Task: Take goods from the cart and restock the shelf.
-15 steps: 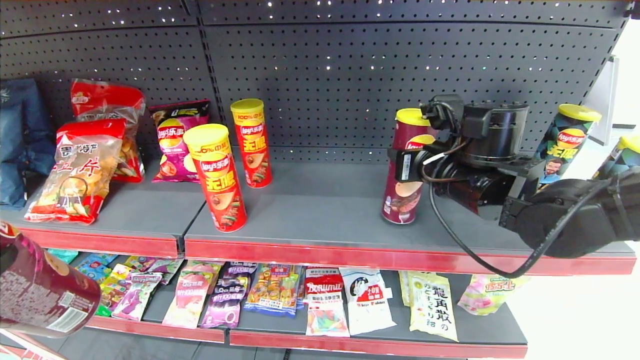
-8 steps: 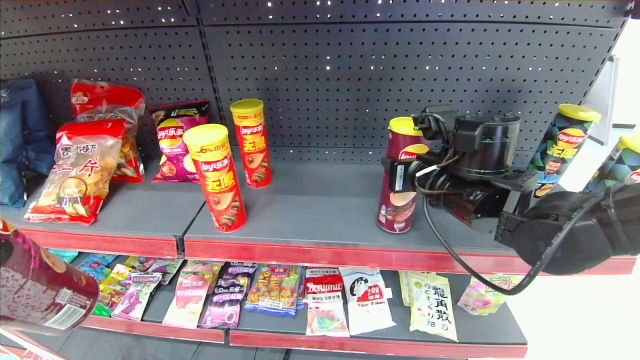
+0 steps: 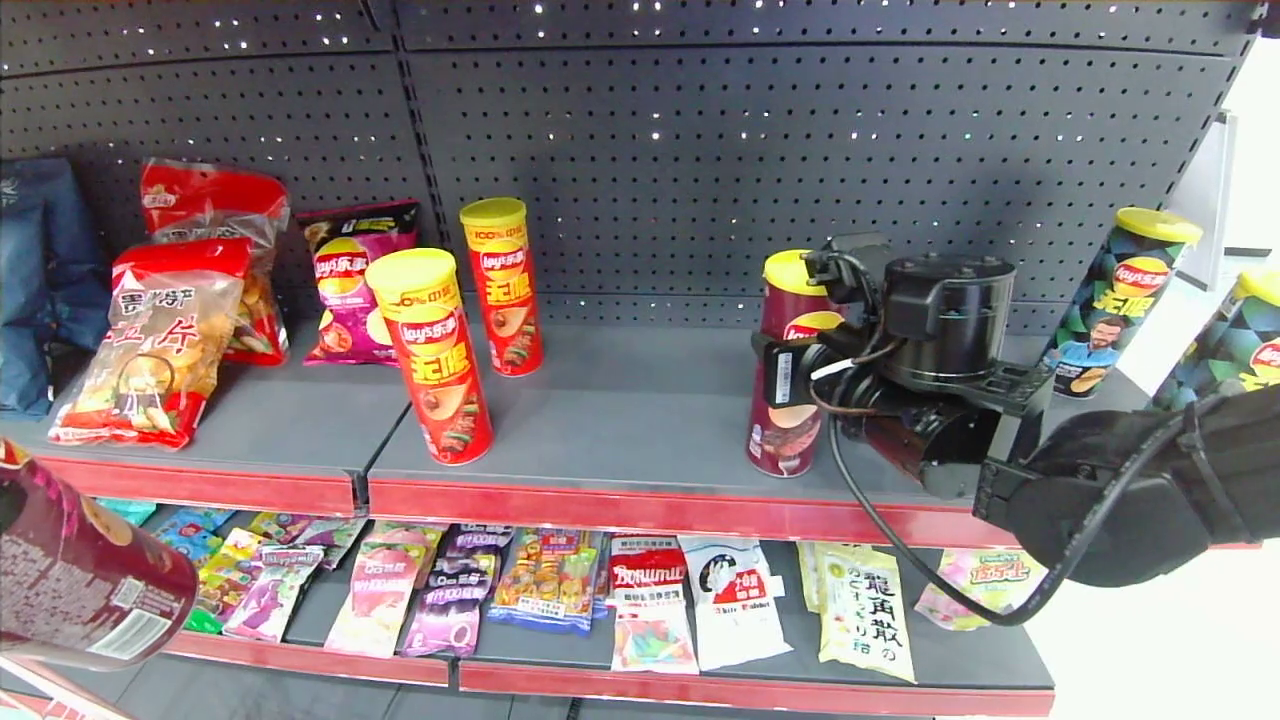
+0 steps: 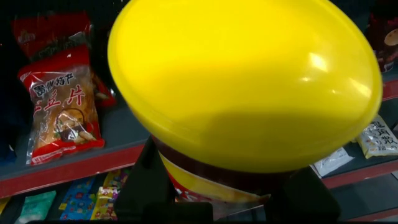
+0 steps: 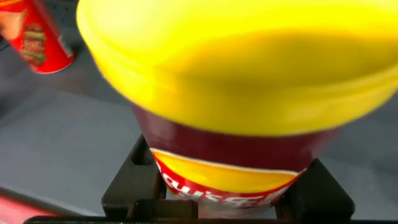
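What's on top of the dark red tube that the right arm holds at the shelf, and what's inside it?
A yellow lid sits on top of the dark red tube. It closes the tube fully, so the contents cannot be seen.

A round logo marks the maroon can (image 3: pixel 782 432); the front red can (image 3: pixel 432 355) left of it adds large yellow characters.

Left gripper (image 4: pixel 225 194), right gripper (image 5: pixel 227 190): both clenched.
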